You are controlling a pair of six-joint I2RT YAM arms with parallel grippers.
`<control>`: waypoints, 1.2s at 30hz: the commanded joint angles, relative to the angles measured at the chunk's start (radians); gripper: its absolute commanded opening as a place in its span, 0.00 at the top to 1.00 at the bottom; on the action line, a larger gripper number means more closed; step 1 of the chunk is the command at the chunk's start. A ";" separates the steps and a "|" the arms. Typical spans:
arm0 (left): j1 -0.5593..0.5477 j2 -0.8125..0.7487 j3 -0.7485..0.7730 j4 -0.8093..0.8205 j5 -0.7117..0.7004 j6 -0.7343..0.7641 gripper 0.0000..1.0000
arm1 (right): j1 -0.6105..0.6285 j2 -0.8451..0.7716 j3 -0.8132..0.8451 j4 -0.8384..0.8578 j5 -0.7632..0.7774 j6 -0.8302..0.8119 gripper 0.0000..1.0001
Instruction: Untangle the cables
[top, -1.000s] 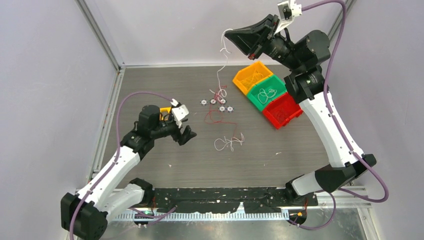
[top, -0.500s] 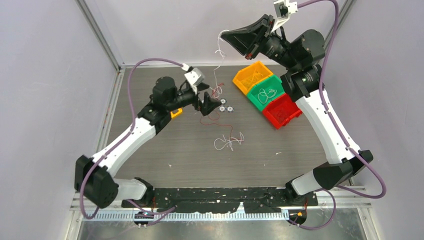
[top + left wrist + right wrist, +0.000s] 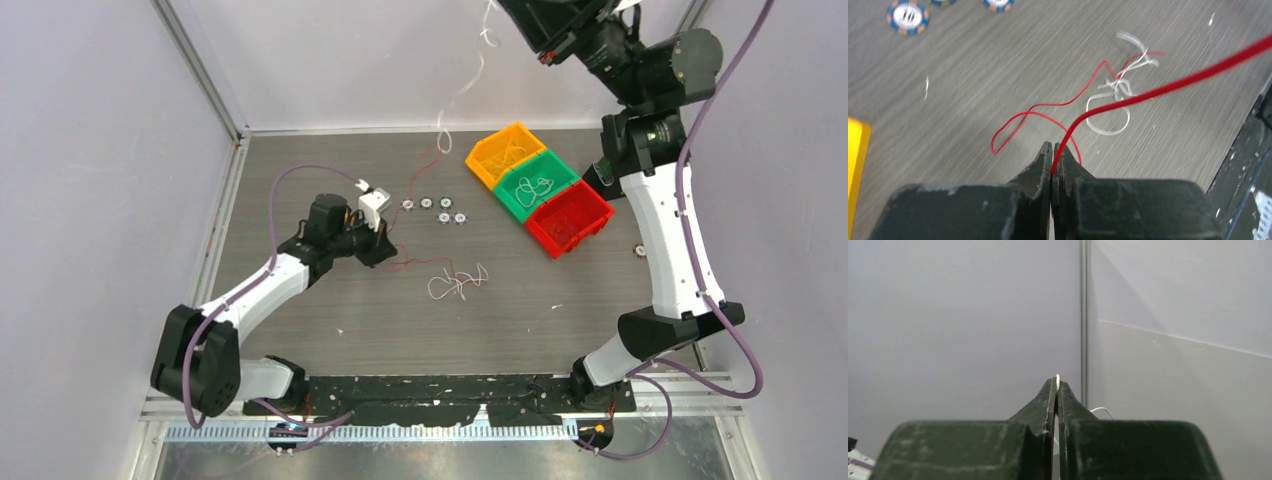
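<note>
My left gripper [image 3: 385,250] is low over the table, shut on a red cable [image 3: 1168,89] that runs taut from its tips [image 3: 1053,150] up to the right. In the top view this red cable [image 3: 420,175] rises toward a white cable [image 3: 465,85] hanging from my right gripper [image 3: 530,12], which is raised high at the back wall. In the right wrist view that gripper [image 3: 1056,382] is shut on the white cable [image 3: 1057,377]. A small white and red bundle [image 3: 457,283] lies loose on the table, also seen as a bundle [image 3: 1113,95] ahead of the left gripper.
Orange bin [image 3: 480,150], green bin [image 3: 560,165] and red bin [image 3: 600,215] stand in a diagonal row at the back right, with cables inside. Several small round discs [image 3: 434,208] lie mid-table. A yellow object [image 3: 855,165] sits at the left wrist view's left edge.
My left gripper came down and left from near the discs and shut on the red cable. My right arm rose higher with the white cable, drawing the tangle out long.
</note>
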 commanded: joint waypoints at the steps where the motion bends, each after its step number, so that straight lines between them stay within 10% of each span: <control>1: 0.068 -0.105 -0.045 -0.178 0.002 0.109 1.00 | -0.049 0.021 0.077 0.044 0.024 0.025 0.95; 26: 0.354 -0.116 -0.093 -0.457 -0.080 0.461 1.00 | -0.244 -0.020 -0.099 0.005 0.049 -0.083 0.95; 29: 0.354 -0.113 -0.059 -0.507 0.024 0.455 0.53 | -0.244 -0.045 -0.172 -0.041 0.036 -0.146 0.95; 36: 0.353 -0.253 -0.007 -0.471 0.097 0.387 0.01 | -0.271 -0.108 -0.387 -0.162 -0.005 -0.391 0.95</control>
